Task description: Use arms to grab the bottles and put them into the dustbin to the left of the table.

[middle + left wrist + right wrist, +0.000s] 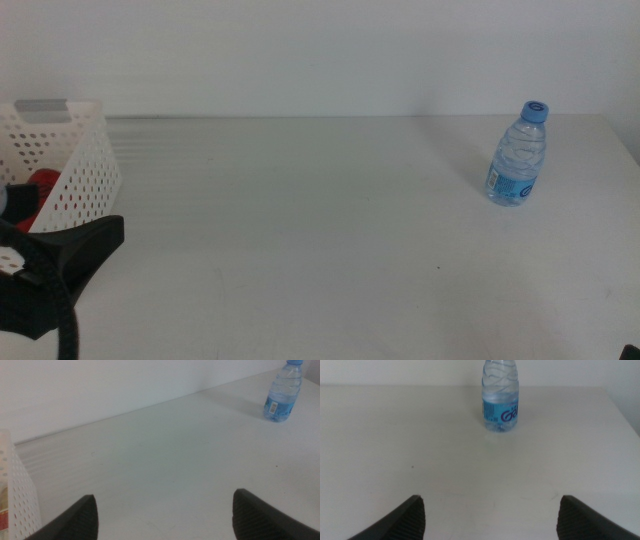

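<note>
A small clear water bottle [518, 155] with a blue cap stands upright at the far right of the white table [300, 230]. The white perforated dustbin [70, 165] sits at the left edge, with something red [42, 186] showing inside it. My left arm [60, 268] is raised at the near left, beside the dustbin. The left gripper [165, 515] is open and holds nothing, with the bottle [283, 392] far off across the table. My right gripper [492, 517] is open too, and it faces the bottle [500, 397] from a short distance.
A plain white wall runs along the table's far edge. The dustbin wall [17, 495] shows close beside the left gripper. The table's right edge lies just past the bottle.
</note>
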Tool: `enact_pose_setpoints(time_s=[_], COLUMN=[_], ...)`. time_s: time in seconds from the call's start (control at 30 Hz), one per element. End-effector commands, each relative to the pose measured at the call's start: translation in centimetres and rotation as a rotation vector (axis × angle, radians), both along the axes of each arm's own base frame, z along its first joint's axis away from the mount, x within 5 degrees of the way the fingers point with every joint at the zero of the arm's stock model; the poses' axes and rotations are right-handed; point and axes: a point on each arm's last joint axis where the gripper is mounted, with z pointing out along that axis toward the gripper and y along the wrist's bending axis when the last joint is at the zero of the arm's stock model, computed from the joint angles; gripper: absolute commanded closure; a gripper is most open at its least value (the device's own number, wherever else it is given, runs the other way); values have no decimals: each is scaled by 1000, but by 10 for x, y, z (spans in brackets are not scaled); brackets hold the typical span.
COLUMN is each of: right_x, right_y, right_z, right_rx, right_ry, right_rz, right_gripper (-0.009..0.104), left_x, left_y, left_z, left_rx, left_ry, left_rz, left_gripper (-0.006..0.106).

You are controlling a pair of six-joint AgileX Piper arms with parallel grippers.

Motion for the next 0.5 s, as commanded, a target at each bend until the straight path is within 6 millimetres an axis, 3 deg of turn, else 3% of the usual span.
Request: enact_pose_setpoints(time_s=[0.0, 0.23, 0.47], right_x=[-1, 8, 45], right_y=[-1, 1, 3], right_z=[20, 82, 135], right_rx=[-13, -33, -53], right_ry=[-102, -11, -12], right_rz=[-7, 4, -1], right_gripper=[25, 25, 25], left_x=[1, 1, 1], left_y=[0, 0, 0], left_z=[15, 15, 15], left_rx=[-54, -54, -54], left_ry=[-85, -85, -85], left_rz=[9, 9, 9], left_gripper=[15, 15, 15])
